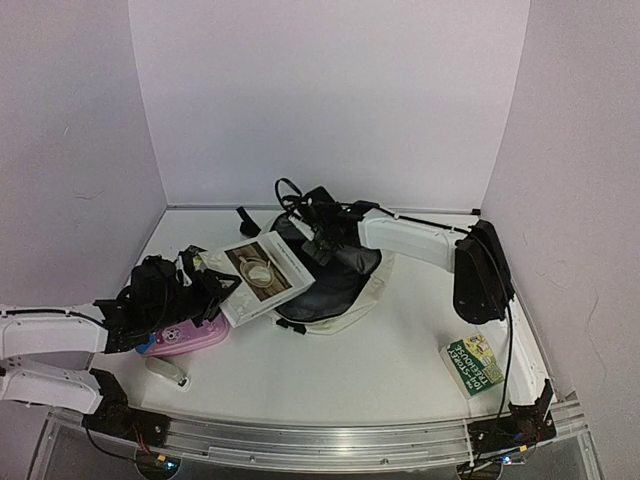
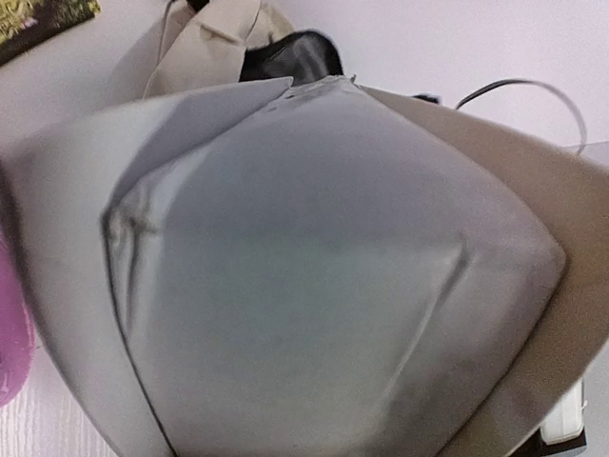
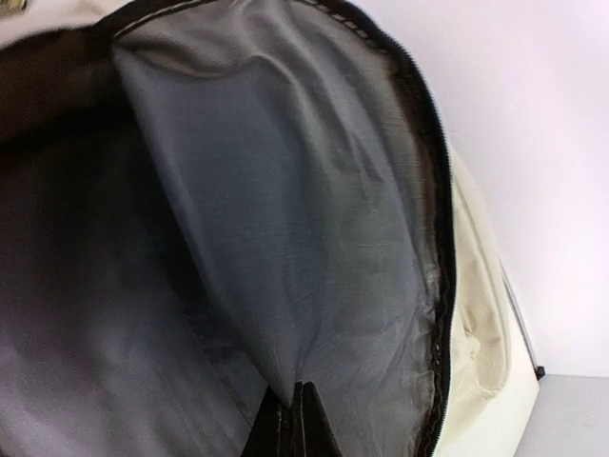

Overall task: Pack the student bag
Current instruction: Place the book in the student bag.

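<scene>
Logging the scene from largest item to smallest. We note a white bench [image 1: 400,385] carrying everything.

The cream soft-fabric student bag [image 1: 350,315], with black straps and grey lining, lies mid-bench toward the back. Its mouth is open and faces left.

We find the right pincer [image 3: 290,424] fully closed. In its wrist view a fold of the grey lining runs down into the tips. We judge it has a thin pinch of the bag's lining and is propping the mouth open.

The left pincer [image 1: 218,288] is partly closed on the left edge of a white rectangular book [image 1: 262,272] with a pale round picture on its cover. Its fingers are hidden in its own wrist view, which the book fills. The book's far corner reaches the rim of the bag's mouth.

Further off lie a green paperback book [image 1: 472,362] at the right, a pink pencil case [image 1: 190,338] under the left arm, and a small white object [image 1: 168,373] near the front edge.

Risks, as we judge them:
- The pinch on the lining is slight. If it slips, the mouth collapses onto the book.
- The book is held by one edge, so it may sag or fan open and catch the zipper rim.
- The book's corner may push the soft bag away instead of entering it.

Writing: the green cover carries white lettering, too small for us to read. We can make out no title on the white book.
</scene>
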Motion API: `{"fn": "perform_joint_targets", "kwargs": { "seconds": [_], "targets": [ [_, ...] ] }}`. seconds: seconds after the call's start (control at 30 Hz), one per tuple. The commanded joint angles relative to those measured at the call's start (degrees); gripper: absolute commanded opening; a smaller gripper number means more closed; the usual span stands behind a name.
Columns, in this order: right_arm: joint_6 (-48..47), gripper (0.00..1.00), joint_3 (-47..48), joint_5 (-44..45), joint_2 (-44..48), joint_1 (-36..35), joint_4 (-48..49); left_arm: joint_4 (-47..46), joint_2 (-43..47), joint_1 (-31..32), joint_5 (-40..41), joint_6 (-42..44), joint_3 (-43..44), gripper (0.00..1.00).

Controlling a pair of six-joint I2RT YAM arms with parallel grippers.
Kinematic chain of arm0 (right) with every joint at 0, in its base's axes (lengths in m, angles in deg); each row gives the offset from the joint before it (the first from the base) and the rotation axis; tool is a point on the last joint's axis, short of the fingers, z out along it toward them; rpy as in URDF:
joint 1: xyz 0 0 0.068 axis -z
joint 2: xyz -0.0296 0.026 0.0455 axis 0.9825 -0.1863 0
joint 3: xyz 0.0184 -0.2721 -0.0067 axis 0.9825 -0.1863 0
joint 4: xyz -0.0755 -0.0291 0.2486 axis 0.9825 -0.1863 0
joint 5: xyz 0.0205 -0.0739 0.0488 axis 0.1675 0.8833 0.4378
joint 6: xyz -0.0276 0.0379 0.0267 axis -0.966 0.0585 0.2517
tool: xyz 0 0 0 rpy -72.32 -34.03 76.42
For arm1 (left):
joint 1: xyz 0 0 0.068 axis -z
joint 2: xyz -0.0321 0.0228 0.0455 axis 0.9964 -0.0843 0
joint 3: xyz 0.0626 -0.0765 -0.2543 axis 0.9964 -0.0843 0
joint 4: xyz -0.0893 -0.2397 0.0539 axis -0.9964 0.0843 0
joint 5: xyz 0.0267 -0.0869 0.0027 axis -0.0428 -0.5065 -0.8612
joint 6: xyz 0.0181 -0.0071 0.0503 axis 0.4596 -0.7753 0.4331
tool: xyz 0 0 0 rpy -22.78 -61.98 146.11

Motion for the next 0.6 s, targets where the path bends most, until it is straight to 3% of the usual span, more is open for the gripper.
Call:
{"fn": "perform_joint_targets", "kwargs": {
  "seconds": [0.0,0.27,0.57],
  "targets": [
    [6.19,0.0,5.11,-2.1,8.53,0.89,-1.25,-16.88,-8.04,-0.07,-7.39,-0.68,-0.09,0.0],
    [10.6,0.0,2.4,-0.57,14.25,1.0,-4.43,-22.93,-19.24,-0.99,-7.04,-3.91,1.41,0.0],
    [15.49,0.0,-8.34,-8.57,22.3,0.94,-6.21,-21.23,-24.83,-9.94,-12.76,-0.83,7.95,0.0]
  ]
}}
